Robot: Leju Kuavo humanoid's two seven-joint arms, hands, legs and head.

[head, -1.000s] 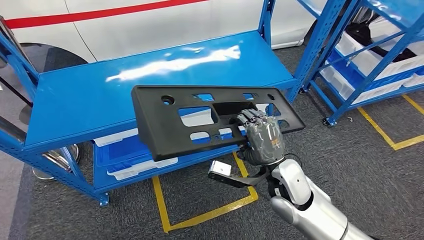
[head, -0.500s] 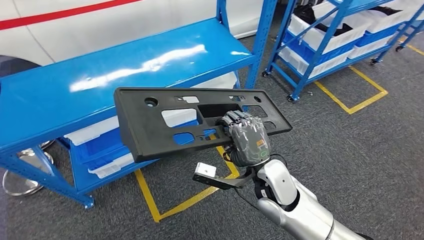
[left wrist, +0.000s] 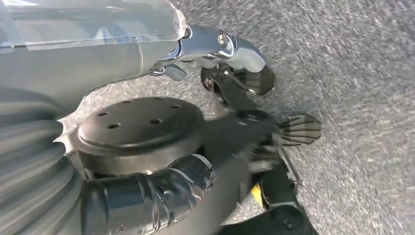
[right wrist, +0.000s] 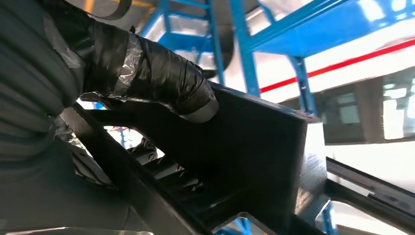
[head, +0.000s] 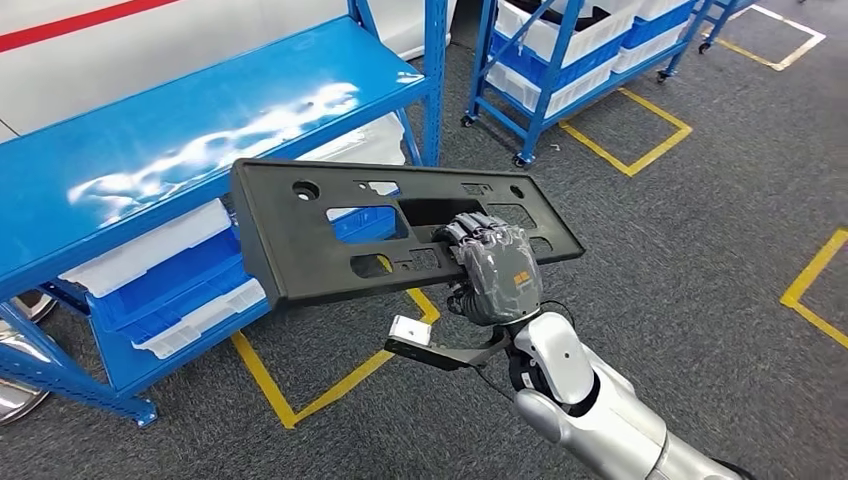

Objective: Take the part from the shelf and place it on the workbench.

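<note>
head view: the right hand grips the long black part at its near edge, fingers curled through one of the cutouts toward its right end. the part is held off the ground, roughly flat and tilted slightly, its left portion over the front edge of the blue shelf and its right portion over the grey carpeted floor. white and blue bins sit on the shelf's lower level. yellow floor tape runs under the part. a second blue rack with white bins stands further back. in the right wrist view the taped thumb presses on the part's dark face. in the left wrist view the left hand hangs over the floor; i cannot tell whether it is open or closed.
</note>
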